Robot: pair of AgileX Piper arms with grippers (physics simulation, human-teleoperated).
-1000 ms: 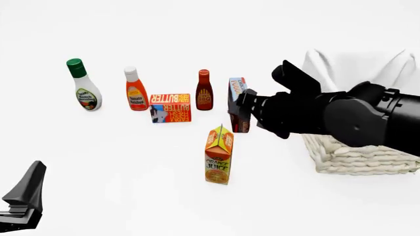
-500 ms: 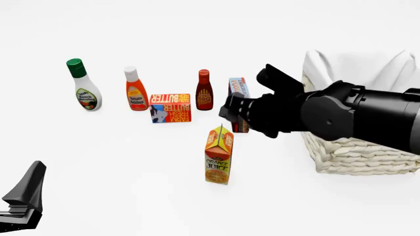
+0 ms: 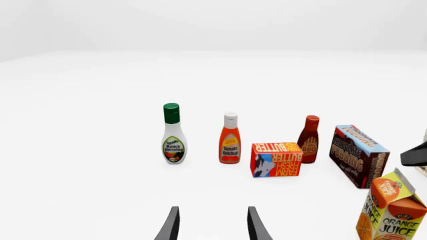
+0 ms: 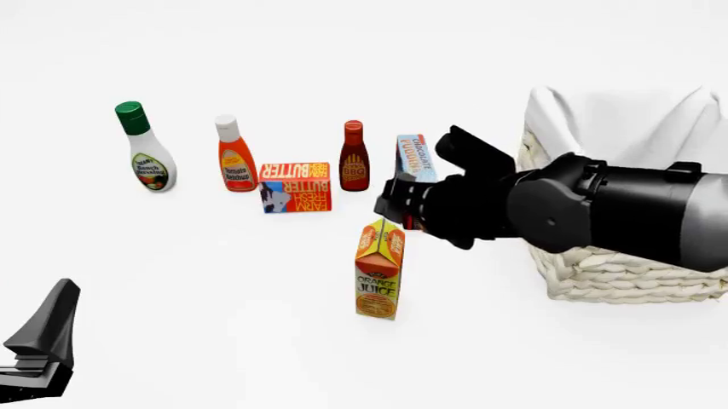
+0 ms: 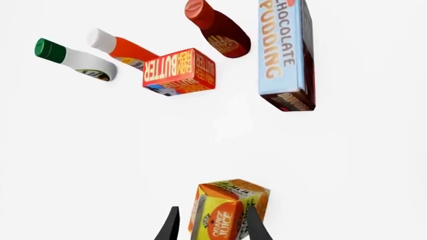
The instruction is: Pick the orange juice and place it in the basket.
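The orange juice [image 4: 379, 268] is an orange-and-yellow gable-top carton standing upright in the middle of the table. It also shows in the left wrist view [image 3: 393, 210]. My right gripper [image 4: 396, 209] is open and hangs just above and behind the carton's top. In the right wrist view the carton [image 5: 227, 207] sits between the two spread fingers [image 5: 172, 226], not touching them. The cream wicker basket [image 4: 615, 273] with white cloth lining stands at the right, partly hidden by my right arm. My left gripper [image 4: 43, 336] is open and empty at the near left corner [image 3: 212, 227].
Behind the carton stand a row of groceries: a green-capped dressing bottle [image 4: 145, 149], an orange ketchup bottle [image 4: 235, 155], a red BUTTER box [image 4: 296, 187], a BBQ sauce bottle [image 4: 354, 157] and a chocolate pudding box [image 4: 414, 158] close to my right gripper.
My right arm has moved left and lower, from in front of the basket to just above the orange juice. The carton and the left arm have not moved.
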